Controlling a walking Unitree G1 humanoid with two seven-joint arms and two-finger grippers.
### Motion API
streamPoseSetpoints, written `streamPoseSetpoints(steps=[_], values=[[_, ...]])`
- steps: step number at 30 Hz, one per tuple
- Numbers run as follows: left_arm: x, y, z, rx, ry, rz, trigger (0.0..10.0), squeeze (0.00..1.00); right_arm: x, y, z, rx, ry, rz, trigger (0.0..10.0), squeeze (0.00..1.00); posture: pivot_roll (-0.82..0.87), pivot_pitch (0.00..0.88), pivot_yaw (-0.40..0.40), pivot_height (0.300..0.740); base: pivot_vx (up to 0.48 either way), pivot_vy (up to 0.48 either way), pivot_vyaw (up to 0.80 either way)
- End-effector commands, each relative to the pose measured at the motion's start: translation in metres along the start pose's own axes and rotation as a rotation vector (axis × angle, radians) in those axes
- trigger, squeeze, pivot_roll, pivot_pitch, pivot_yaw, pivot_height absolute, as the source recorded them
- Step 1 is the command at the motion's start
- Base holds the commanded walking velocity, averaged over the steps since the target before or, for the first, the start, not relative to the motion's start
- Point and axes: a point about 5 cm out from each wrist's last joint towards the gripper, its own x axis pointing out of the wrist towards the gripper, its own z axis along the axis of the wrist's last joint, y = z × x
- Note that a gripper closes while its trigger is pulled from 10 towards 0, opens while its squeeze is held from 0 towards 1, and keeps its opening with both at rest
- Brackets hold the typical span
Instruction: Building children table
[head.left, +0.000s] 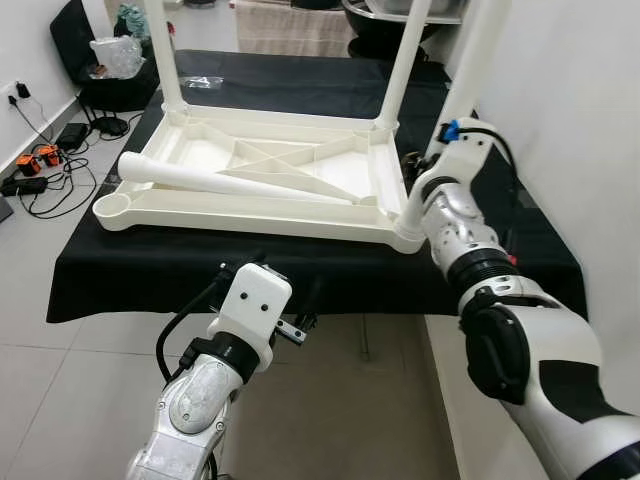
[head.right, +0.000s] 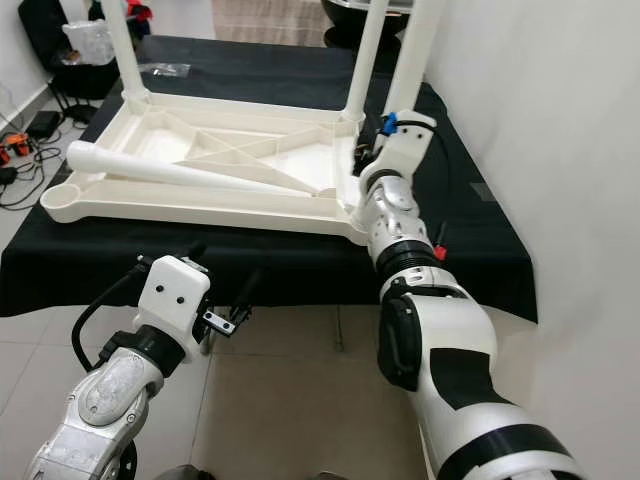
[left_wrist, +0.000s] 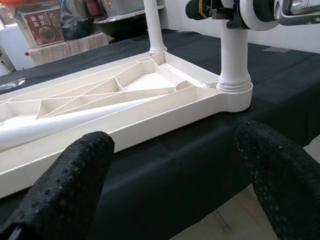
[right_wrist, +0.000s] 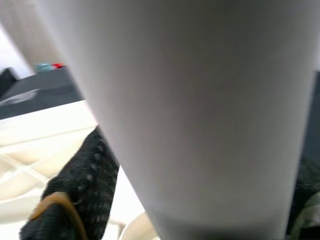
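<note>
Tabletop: white plastic, upside down on a black-draped table; three legs stand upright in its corner sockets; the near-left socket empty; loose leg lying across the ribbed underside. Right gripper: fingers closed round the near-right leg. Left gripper: fingers spread wide, holding nothing, below the table's near edge. Surrounds: cables and chargers on the floor at left; white wall close at right.
</note>
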Motion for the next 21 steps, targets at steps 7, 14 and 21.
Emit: streamPoseSetpoints(steps=[7, 14, 21], values=[[-0.001, -0.002, -0.004, 0.003, 0.018, -0.003, 10.0, 0.00, -0.009, 0.021, -0.023, -0.078, 0.118, 0.446, 10.0, 0.00, 0.08, 0.053, -0.112, 0.740, 0.000, 0.000, 0.00], [-0.001, -0.002, -0.004, 0.002, 0.019, -0.002, 10.0, 0.00, -0.019, 0.021, -0.013, -0.052, 0.142, 0.825, 10.0, 0.00, 0.08, 0.050, -0.111, 0.740, 0.000, 0.000, 0.00], [-0.001, -0.002, -0.004, 0.003, 0.016, -0.003, 10.0, 0.00, -0.028, 0.028, -0.007, -0.052, 0.188, 1.082, 10.0, 0.00, 0.09, 0.050, -0.115, 0.740, 0.000, 0.000, 0.00]])
